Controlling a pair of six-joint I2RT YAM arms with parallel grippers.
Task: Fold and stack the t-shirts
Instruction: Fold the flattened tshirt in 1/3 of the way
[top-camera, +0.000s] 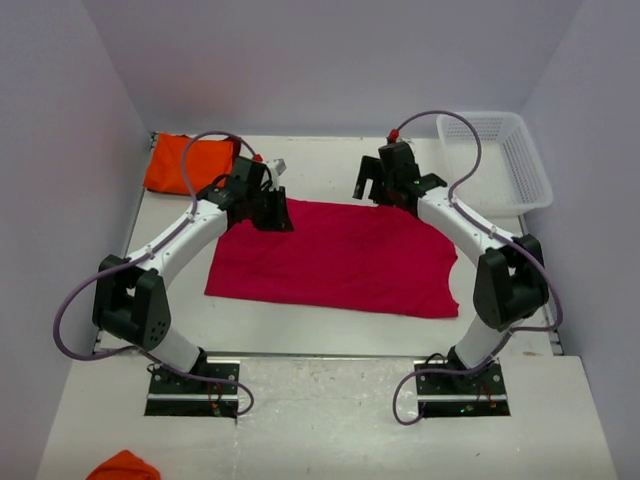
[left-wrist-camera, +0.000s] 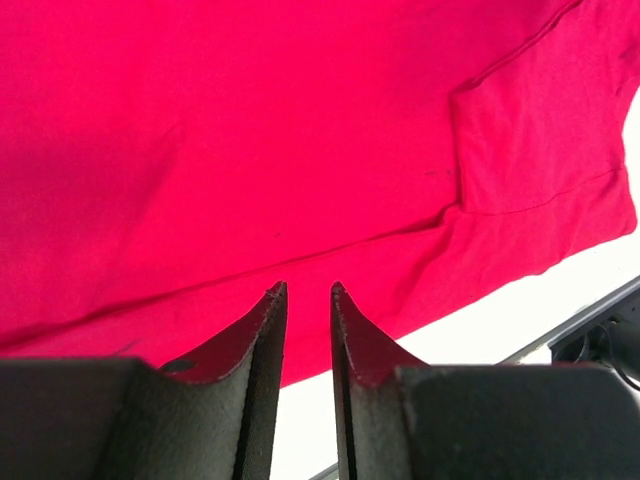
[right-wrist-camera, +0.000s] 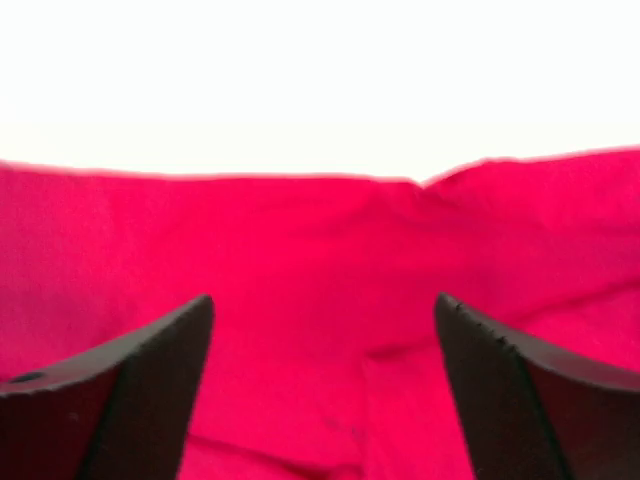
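Note:
The crimson-pink t-shirt (top-camera: 330, 260) lies spread flat across the middle of the table. My left gripper (top-camera: 277, 215) hovers over its far left corner. In the left wrist view the fingers (left-wrist-camera: 305, 290) stand a narrow gap apart with nothing between them, and the shirt (left-wrist-camera: 300, 130) is beneath. My right gripper (top-camera: 372, 190) sits at the shirt's far edge. Its jaws (right-wrist-camera: 325, 300) are wide open above the red cloth (right-wrist-camera: 300, 240), holding nothing. The orange t-shirt (top-camera: 190, 163) lies folded at the back left corner.
A white lattice basket (top-camera: 495, 160) stands at the back right. A small orange cloth lump (top-camera: 125, 467) lies on the near surface at the bottom left, in front of the arm bases. Walls close in the table on the left, back and right.

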